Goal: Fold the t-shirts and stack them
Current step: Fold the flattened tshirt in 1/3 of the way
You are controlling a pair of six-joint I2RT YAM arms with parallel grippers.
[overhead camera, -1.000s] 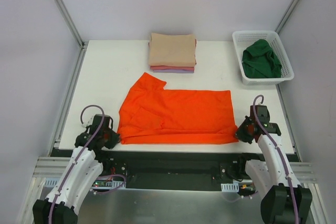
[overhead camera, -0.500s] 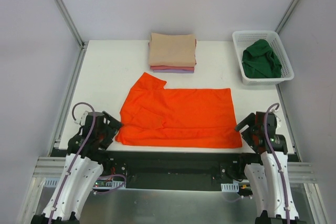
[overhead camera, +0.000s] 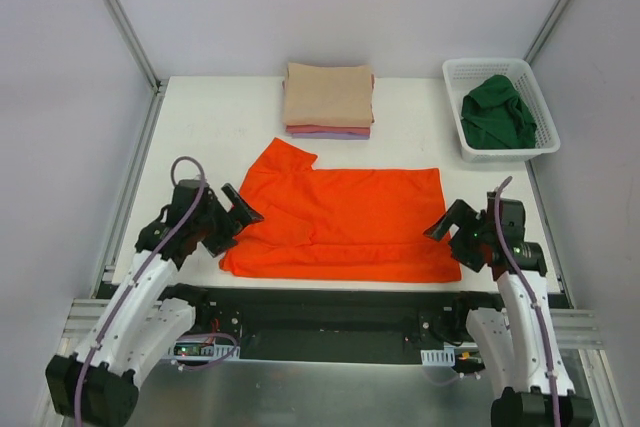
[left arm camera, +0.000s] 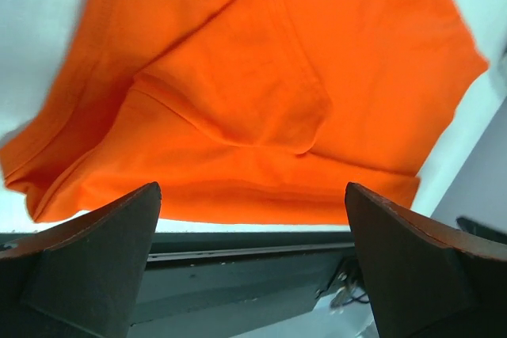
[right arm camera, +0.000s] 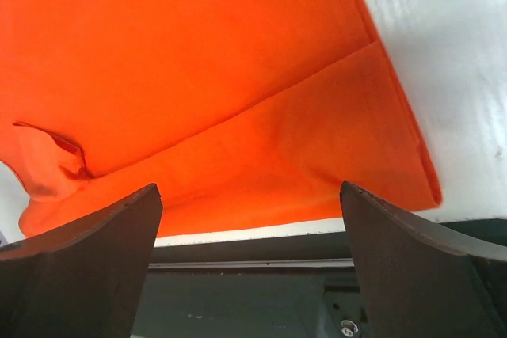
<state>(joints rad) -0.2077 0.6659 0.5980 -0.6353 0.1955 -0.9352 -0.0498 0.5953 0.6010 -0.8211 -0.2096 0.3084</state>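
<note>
Both wrist cams: orange tee (left arm camera: 238,116) only; stack (overhead camera: 328,97), basket (overhead camera: 486,64) overhead.

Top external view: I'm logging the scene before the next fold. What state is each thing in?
orange t-shirt: partly folded, lying flat on the table, not held
stack of folded t-shirts: neat, beige one on top
white mesh basket: upright, one shirt inside
dark green t-shirt: crumpled, unfolded, in the basket
left gripper: open, empty
right gripper: open, empty
</note>
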